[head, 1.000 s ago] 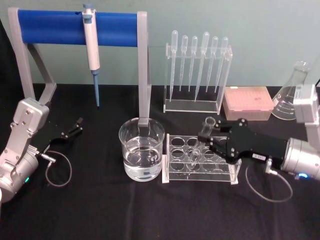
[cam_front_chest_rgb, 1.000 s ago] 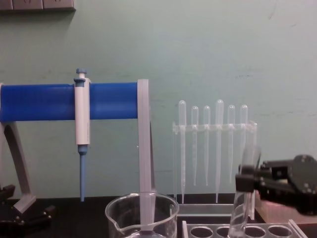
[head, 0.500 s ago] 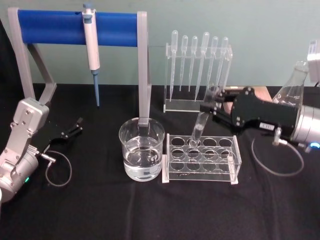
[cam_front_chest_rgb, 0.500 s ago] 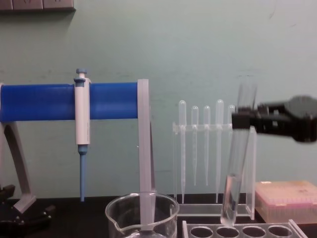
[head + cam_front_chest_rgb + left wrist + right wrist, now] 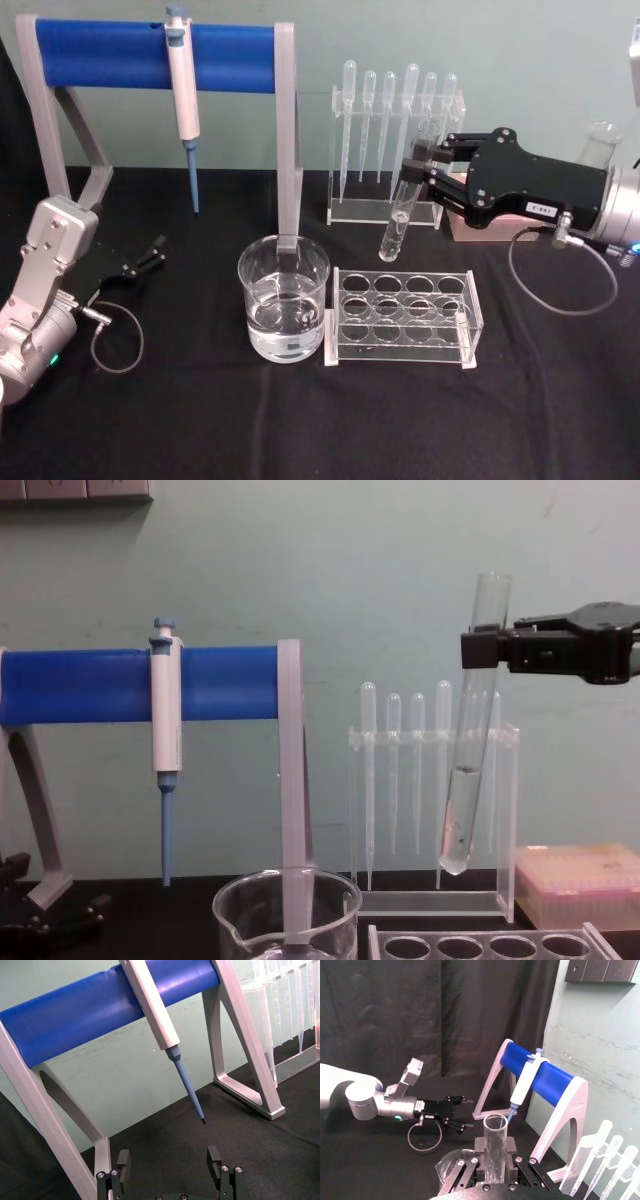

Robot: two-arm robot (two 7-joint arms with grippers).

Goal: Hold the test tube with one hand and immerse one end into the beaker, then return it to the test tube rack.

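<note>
The black-covered bench (image 5: 300,420) carries a blue-barred stand (image 5: 110,55) along its back edge towards the left corner, with a micropipette (image 5: 182,75) hanging from the bar. The right gripper (image 5: 418,160) reaches in from the bench's right edge, raised off the surface, its fingers pinching the test tube (image 5: 405,200) near its open top. The left gripper (image 5: 148,256) rests low by the left edge, its fingers spread apart with nothing between them. A clear pipette rack (image 5: 395,150) stands at the back edge, right of the middle. The test tube rack (image 5: 403,318) sits near the bench's middle, its holes all vacant, just beside the beaker (image 5: 283,300), which holds clear liquid. The test tube hangs tilted in the air, its rounded bottom above the back of the test tube rack and apart from it, in front of the pipette rack.
</note>
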